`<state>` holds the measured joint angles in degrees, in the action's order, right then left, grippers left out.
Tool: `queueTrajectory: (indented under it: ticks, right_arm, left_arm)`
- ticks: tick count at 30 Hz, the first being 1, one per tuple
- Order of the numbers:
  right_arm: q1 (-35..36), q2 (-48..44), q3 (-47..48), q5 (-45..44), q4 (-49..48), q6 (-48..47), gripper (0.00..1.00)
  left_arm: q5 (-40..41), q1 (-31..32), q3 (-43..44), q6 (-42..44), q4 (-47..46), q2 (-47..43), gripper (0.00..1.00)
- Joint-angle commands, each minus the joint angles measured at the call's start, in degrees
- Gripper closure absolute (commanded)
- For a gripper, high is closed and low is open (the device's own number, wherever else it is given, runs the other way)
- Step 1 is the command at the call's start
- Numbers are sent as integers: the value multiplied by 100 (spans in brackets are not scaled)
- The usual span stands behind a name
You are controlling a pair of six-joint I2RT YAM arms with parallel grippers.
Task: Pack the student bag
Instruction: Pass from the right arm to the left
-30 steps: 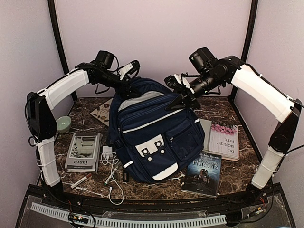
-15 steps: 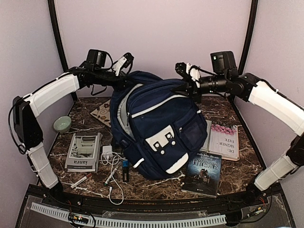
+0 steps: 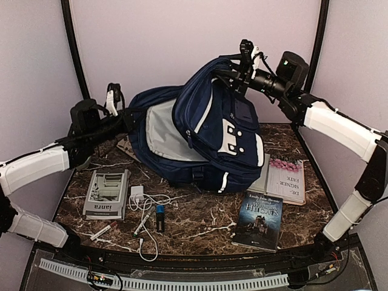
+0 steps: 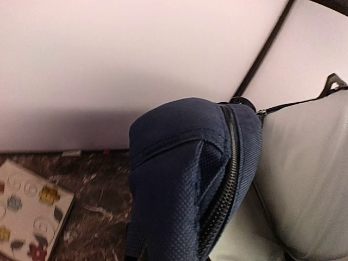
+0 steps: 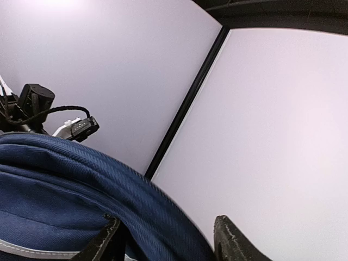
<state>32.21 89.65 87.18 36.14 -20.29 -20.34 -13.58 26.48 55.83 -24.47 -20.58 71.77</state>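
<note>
The student bag (image 3: 206, 133), navy with white trim, stands at the back of the table, pulled wide apart so that its grey lining (image 3: 160, 133) shows. My left gripper (image 3: 123, 115) is shut on the bag's left edge. In the left wrist view a fold of navy fabric and zip (image 4: 179, 179) fills the bottom and hides the fingers. My right gripper (image 3: 241, 60) is raised high at the bag's top front edge. In the right wrist view its jaws (image 5: 166, 223) stand apart, with bag fabric (image 5: 65, 185) lying between them against the left finger (image 5: 106, 239).
In front of the bag on the marble table lie a dark paperback (image 3: 257, 221), a pink-covered book (image 3: 285, 179), a grey box (image 3: 106, 194), a white charger with cable (image 3: 142, 203), a small blue stick (image 3: 160, 218) and a marker (image 3: 103, 231). A sticker card (image 4: 27, 212) lies at the back left.
The left arm has swung up and left, drawing the bag's back part with it. The right gripper has risen with the front part and its jaws have spread. The bag now gapes open.
</note>
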Motion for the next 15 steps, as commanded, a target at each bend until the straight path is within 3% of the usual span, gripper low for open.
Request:
queueTrajectory:
  ticks: [1, 5, 8, 12, 15]
  right_arm:
    - [-101, 123, -645, -555, -1268, 1333, 39]
    - [-101, -231, -1637, -1262, -1100, 1955, 33]
    - [-101, -557, -1964, -2009, -71, 2453, 33]
    - [-94, -1018, -2346, -2992, 1686, 3554, 42]
    - [40, -1253, -3167, -3086, 2272, 4236, 47]
  left_arm:
    - [2157, -54, -1418, -1570, -954, -614, 100]
    - [2873, 258, -1908, -1510, -677, -852, 100]
    - [3275, 568, -2124, -1487, -440, -919, 100]
    - [3705, 703, -2500, -1763, -317, -1230, 100]
    - [3820, 755, -2631, -1776, -211, -1406, 100]
